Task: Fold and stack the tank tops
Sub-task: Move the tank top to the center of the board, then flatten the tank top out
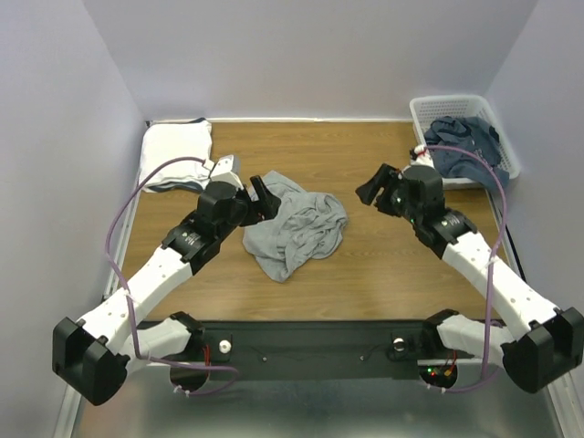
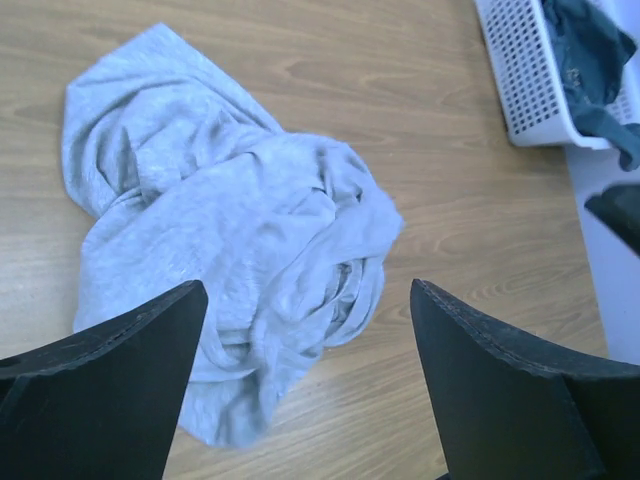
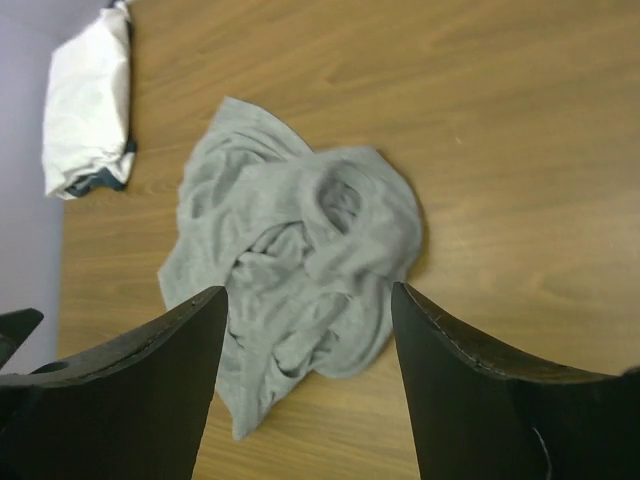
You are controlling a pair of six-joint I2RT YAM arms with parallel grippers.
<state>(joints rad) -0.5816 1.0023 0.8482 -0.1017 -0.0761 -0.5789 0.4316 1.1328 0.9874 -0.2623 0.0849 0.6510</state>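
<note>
You held the left end effector (image 1: 266, 194) and right end effector (image 1: 372, 186) apart, empty, flanking the crumpled grey tank top (image 1: 297, 228) on the tabletop (image 1: 383, 274), likely to spread it.

Left wrist view: I see the left gripper (image 2: 307, 300) spread wide, its 2 black fingers (image 2: 120, 390) at the bottom edge, nothing pinched between them. Beneath them lies 1 heather grey tank top (image 2: 230, 230), crumpled in a heap on the wooden table (image 2: 470, 200), narrow straps tangled on its right side. Top right: 1 white lattice basket (image 2: 520, 80) with a dark blue garment (image 2: 585, 50) inside, partly draped over the rim. Dark shape at the right edge, can't identify.
</note>
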